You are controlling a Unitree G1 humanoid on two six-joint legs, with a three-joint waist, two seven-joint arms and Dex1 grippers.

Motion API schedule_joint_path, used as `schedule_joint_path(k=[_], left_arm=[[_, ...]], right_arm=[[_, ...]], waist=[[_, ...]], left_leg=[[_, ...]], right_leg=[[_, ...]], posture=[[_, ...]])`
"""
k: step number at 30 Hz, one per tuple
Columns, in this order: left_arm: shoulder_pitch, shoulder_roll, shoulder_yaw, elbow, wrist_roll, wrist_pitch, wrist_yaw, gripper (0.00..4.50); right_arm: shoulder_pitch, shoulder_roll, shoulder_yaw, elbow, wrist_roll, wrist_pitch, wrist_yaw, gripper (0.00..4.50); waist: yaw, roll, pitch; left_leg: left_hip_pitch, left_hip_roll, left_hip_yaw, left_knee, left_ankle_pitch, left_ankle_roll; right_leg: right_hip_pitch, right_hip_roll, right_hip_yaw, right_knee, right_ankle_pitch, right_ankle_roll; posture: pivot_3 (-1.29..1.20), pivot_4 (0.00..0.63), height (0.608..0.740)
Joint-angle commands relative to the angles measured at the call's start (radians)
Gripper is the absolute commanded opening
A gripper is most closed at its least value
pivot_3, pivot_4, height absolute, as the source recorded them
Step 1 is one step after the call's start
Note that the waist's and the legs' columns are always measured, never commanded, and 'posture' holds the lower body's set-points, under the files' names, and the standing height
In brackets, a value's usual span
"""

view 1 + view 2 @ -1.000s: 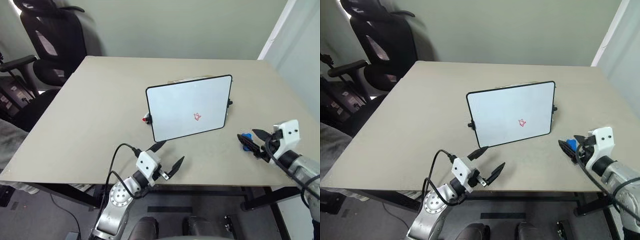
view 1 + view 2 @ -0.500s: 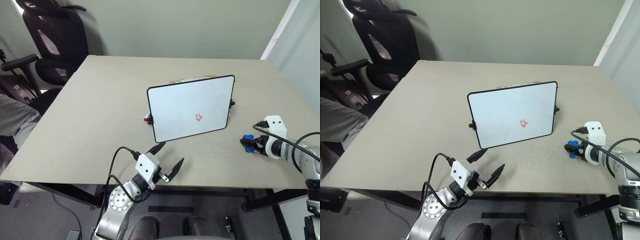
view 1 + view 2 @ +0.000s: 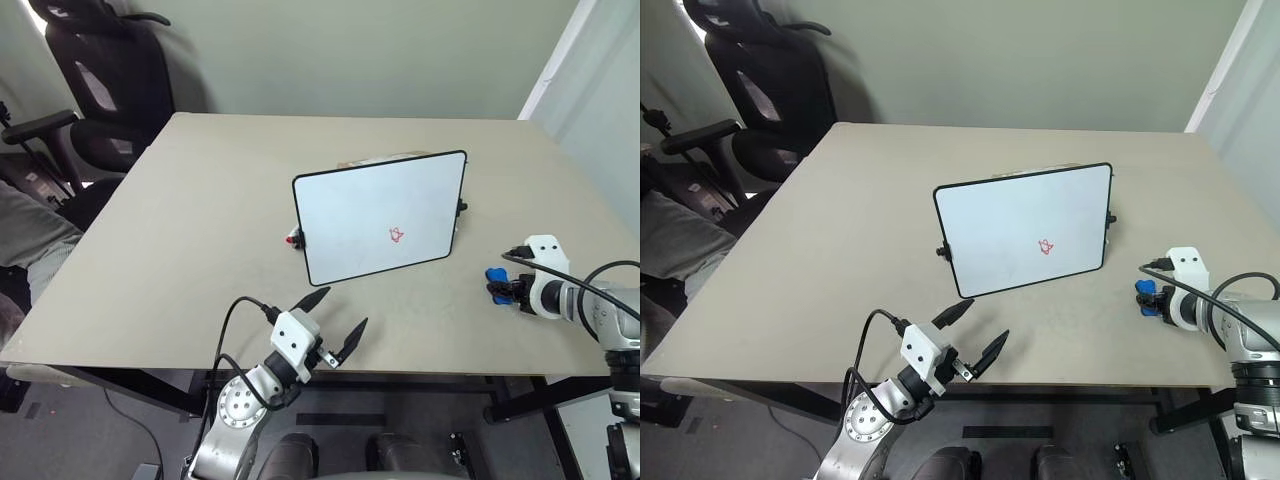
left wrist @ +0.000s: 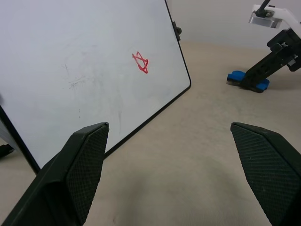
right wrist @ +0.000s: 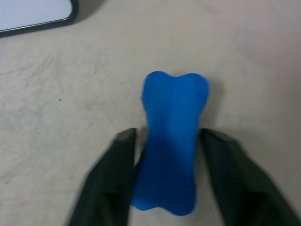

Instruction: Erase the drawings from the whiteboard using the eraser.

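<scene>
The whiteboard [image 3: 380,215] stands propped upright in the middle of the table, with a small red looped drawing [image 3: 397,236] low on its right half. To its right the blue bone-shaped eraser [image 3: 495,283] lies flat on the table. My right gripper [image 3: 503,290] points down at it, and in the right wrist view its two black fingers [image 5: 122,155] press the eraser [image 5: 171,141] from both sides at its waist. My left gripper [image 3: 343,307] hovers open near the table's front edge, facing the board [image 4: 70,61] and holding nothing.
A small red knob with a black clip [image 3: 293,238] sits at the board's left edge. A black office chair [image 3: 95,70] stands beyond the table's far left corner, and grey cloth [image 3: 25,225] shows at the left. The beige table [image 3: 200,200] is bare around the board.
My right gripper came down over the eraser and closed its fingers onto it. The left gripper stayed where it was.
</scene>
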Motion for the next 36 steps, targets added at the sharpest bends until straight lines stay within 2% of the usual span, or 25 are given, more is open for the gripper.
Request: schedule_joint_path(k=[1, 14, 17, 26, 36], left_arm=[[-0.011, -0.005, 0.004, -0.050, -0.001, -0.019, 0.007, 4.50], [-0.039, 0.005, 0.028, -0.055, -0.027, -0.012, -0.009, 4.50], [-0.035, 0.012, 0.030, -0.062, -0.032, -0.012, -0.009, 4.50], [-0.027, 0.018, 0.035, -0.077, -0.038, -0.005, -0.002, 4.50], [-0.023, 0.022, 0.063, -0.123, -0.045, -0.012, 0.008, 4.50]], right_arm=[[0.005, -0.018, -0.025, -0.056, -0.002, 0.005, 0.014, 1.67], [0.013, 0.006, -0.050, -0.110, 0.001, 0.009, 0.004, 1.67], [0.018, 0.015, -0.055, -0.118, -0.002, 0.009, -0.005, 1.13], [0.036, -0.004, -0.094, -0.215, 0.002, 0.008, -0.001, 1.13], [0.021, 0.068, -0.068, -0.436, 0.033, -0.051, -0.001, 1.13]], waist=[[0.000, 0.000, 0.000], [0.000, 0.000, 0.000], [0.000, 0.000, 0.000], [0.000, 0.000, 0.000], [-0.002, 0.000, 0.001]], left_leg=[[0.000, 0.000, 0.000, 0.000, 0.000, 0.000], [0.000, 0.000, 0.001, 0.000, 0.000, 0.001], [0.000, 0.000, 0.001, 0.000, 0.000, 0.001], [0.000, 0.000, 0.001, 0.000, -0.001, 0.001], [0.000, 0.001, 0.001, 0.000, -0.001, 0.001]], right_leg=[[0.000, 0.000, 0.000, 0.000, 0.000, 0.000], [0.000, 0.001, 0.001, 0.000, -0.001, 0.000], [0.000, 0.001, 0.001, 0.000, -0.001, 0.000], [0.000, 0.001, 0.002, -0.001, -0.001, 0.000], [0.000, 0.002, 0.002, -0.001, -0.001, -0.001]], posture=[[0.00, 0.150, 0.739], [0.00, 0.150, 0.739], [0.00, 0.150, 0.739], [0.00, 0.150, 0.739], [0.00, 0.150, 0.739]])
